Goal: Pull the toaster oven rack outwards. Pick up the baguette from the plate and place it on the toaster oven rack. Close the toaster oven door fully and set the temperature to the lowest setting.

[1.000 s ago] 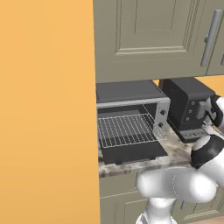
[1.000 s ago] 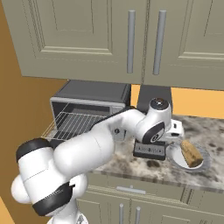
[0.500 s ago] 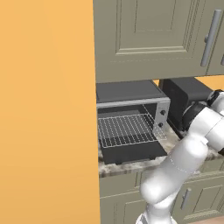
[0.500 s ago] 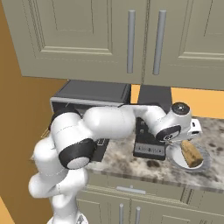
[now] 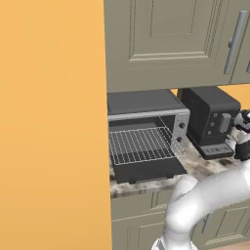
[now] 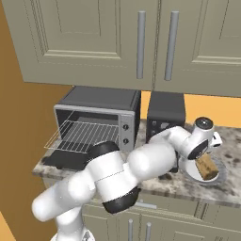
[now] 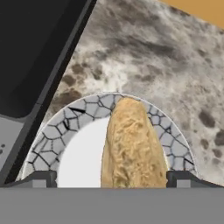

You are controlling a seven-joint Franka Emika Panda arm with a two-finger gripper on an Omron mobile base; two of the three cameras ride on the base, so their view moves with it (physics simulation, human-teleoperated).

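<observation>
The toaster oven (image 5: 146,110) (image 6: 99,113) stands on the counter with its door (image 5: 146,171) (image 6: 63,161) folded down. Its wire rack (image 5: 141,144) (image 6: 80,136) is slid out over the door. The tan baguette (image 7: 131,144) (image 6: 207,167) lies on the round plate (image 7: 87,107) (image 6: 217,178) to the right of the black appliance. My gripper (image 7: 112,179) hangs open just above the plate. Its fingertips (image 7: 37,178) stand on either side of the baguette's near end without touching it.
A taller black appliance (image 5: 210,117) (image 6: 162,115) stands between the oven and the plate; its base (image 7: 30,52) lies close beside the plate. Closed cabinets hang overhead. An orange wall (image 5: 51,122) lies left of the oven. Speckled counter (image 7: 175,57) spreads beyond the plate.
The arm has swung right, from in front of the black appliance to over the plate with the baguette. The jaws have stayed wide.
</observation>
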